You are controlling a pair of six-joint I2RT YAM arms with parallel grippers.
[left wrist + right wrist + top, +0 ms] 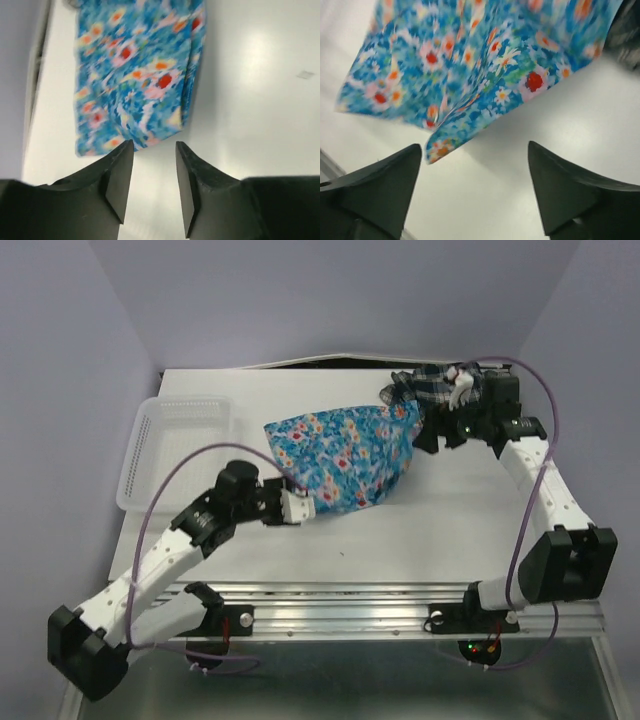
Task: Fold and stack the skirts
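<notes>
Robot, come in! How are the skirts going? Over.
Left gripper open, empty, at edge of flowery skirt; right gripper open, empty. Plaid skirt bunched far right, not stacked. Basket off left, nothing blocking.

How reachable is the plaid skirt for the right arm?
Probably yes: the plaid skirt lies bunched right beside the right end effector, which is open and empty. It faces the floral skirt, so it must turn first.
</notes>
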